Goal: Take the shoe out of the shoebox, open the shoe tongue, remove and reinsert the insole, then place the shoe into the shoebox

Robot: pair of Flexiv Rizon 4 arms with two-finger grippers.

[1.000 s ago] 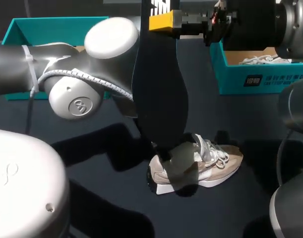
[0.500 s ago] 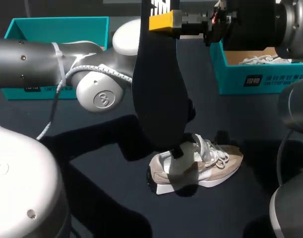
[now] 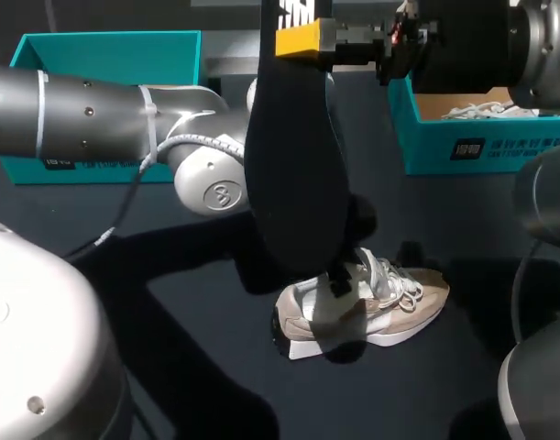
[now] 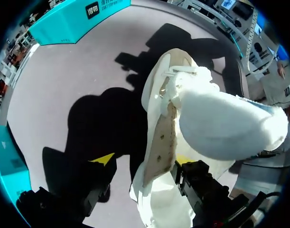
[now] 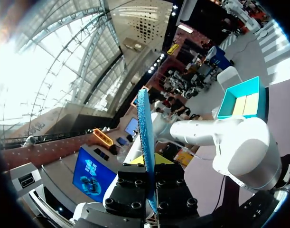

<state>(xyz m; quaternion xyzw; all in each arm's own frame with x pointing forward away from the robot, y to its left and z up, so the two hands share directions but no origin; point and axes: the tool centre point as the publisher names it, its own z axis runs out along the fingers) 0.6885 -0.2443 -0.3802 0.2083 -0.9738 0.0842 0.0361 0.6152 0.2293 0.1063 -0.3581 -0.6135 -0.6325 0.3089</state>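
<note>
1. One shoe [image 3: 389, 307] is sitting upright on the surface [image 3: 481, 229], outside its box.
2. Its insole [image 3: 293, 174] is hanging above it, with the right end effector [image 3: 302, 41] pinching the top end.
3. Left end effector [image 4: 142, 161] is hovering wide open at the shoe's opening, gripping nothing.
4. Lowering carelessly is risking the insole buckling on the collar, or the unheld shoe sliding away.

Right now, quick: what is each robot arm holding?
Left end effector: open, over the shoe, not gripping it.
Right end effector: closed on the insole, held up above the table.
</note>
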